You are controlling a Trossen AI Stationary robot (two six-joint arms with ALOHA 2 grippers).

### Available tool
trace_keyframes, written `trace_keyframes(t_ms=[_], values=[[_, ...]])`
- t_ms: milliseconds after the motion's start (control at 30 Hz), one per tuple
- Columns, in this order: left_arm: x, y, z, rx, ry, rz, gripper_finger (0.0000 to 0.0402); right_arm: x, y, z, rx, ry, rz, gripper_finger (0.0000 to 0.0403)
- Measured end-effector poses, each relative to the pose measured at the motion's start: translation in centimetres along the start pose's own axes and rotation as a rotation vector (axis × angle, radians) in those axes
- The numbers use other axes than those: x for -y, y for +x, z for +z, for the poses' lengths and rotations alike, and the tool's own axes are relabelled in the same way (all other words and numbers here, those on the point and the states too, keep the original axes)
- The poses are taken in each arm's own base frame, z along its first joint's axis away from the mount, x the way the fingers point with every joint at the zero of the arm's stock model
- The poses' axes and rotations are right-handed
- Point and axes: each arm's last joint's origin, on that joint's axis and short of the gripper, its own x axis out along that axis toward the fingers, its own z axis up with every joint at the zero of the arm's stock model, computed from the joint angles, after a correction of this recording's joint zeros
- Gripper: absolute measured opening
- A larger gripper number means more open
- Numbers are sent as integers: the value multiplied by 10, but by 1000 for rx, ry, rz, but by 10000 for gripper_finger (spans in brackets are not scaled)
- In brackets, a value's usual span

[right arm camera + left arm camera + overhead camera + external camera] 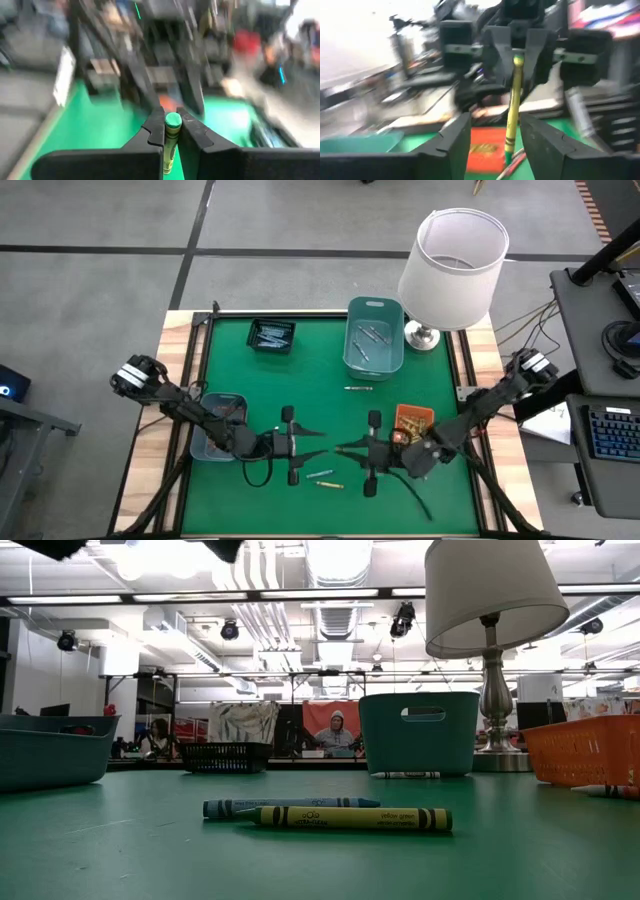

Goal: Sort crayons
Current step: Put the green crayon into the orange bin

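Crayon [172, 131], yellow-green, sits clamped in the right gripper [345, 448] mid-table; facing it, the left gripper [318, 442] has its fingers [451, 145] apart, beside the same stick.

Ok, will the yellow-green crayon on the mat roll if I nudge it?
Likely yes: the yellow-green crayon is a thin round stick lying flat on the smooth mat. The blue crayon right behind may block it. It looks stiff, probably light.

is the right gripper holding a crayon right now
Yes, in the right wrist view the right gripper is shut on a yellow-green crayon, whose end sticks out between the fingertips.
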Motion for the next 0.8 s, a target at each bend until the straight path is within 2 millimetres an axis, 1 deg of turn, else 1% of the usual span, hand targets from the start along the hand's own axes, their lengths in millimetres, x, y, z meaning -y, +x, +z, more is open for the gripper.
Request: trace_keyframes(t_ms=[67, 133, 233, 333, 400, 467, 567, 667, 733, 800], values=[[0, -4, -1, -60, 13, 84, 162, 9, -6, -2, -188, 27, -29, 15], [1, -8, -2, -117, 22, 151, 166, 21, -15, -9, -420, 97, -88, 14], [2, -13, -2, -158, 17, 177, 168, 40, -38, -27, -736, 194, -311, 14], [3, -14, -1, -163, 15, 170, 168, 53, -61, -43, -916, 302, -553, 14], [3, -14, -1, -164, 15, 170, 168, 58, -72, -52, -998, 376, -672, 14], [3, -14, -1, -165, 15, 170, 168, 59, -77, -62, -1052, 429, -727, 14], [3, -14, -1, -166, 10, 170, 168, 59, -79, -76, -1092, 457, -748, 13], [3, -14, -1, -166, 9, 170, 168, 57, -78, -87, -1088, 462, -737, 15], [3, -14, -1, -166, 9, 170, 168, 57, -78, -91, -1100, 477, -746, 26], [3, -14, -1, -165, 9, 170, 168, 57, -80, -93, -1122, 487, -750, 45]])
